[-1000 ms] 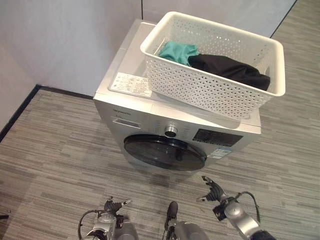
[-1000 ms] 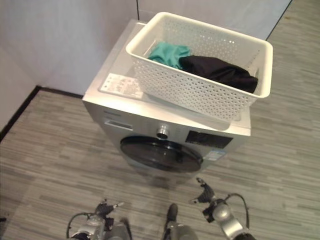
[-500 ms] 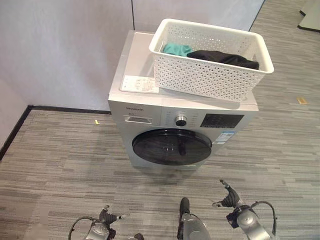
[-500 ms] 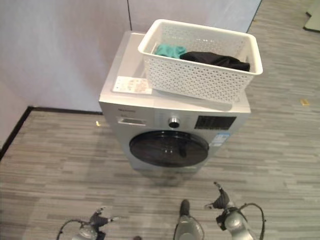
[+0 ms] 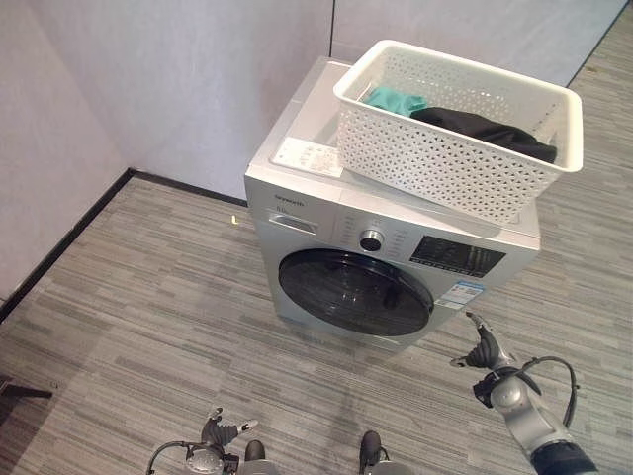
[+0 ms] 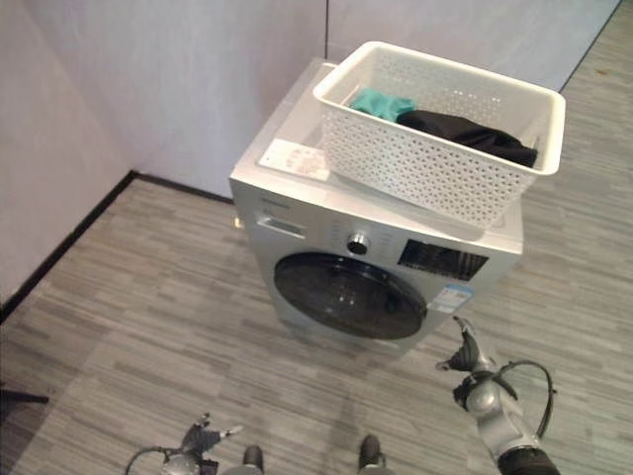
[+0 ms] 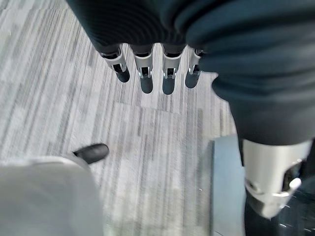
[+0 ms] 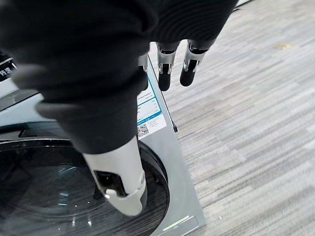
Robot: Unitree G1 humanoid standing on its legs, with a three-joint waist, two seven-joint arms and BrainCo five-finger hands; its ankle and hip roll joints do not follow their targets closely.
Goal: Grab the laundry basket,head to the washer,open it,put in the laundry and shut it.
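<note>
A white perforated laundry basket (image 5: 465, 134) stands on top of the silver washer (image 5: 336, 213). In it lie a teal garment (image 5: 394, 98) and a black garment (image 5: 485, 132). The washer's round dark door (image 5: 354, 292) is closed. My right hand (image 5: 487, 351) hangs open low in front of the washer's right corner, fingers (image 8: 188, 63) straight, holding nothing. My left hand (image 5: 220, 435) hangs open near the floor at the lower left, its fingers (image 7: 147, 73) straight and empty.
Grey plank floor (image 5: 138, 297) spreads all around the washer. Pale walls (image 5: 178, 79) meet behind it, with a dark skirting strip (image 5: 69, 237) along the left wall. A white label sheet (image 5: 307, 156) lies on the washer's top beside the basket.
The whole picture has shifted, so the camera has moved; the washer now sits further right and is seen more from its left. My right hand has risen a little beside the washer's corner.
</note>
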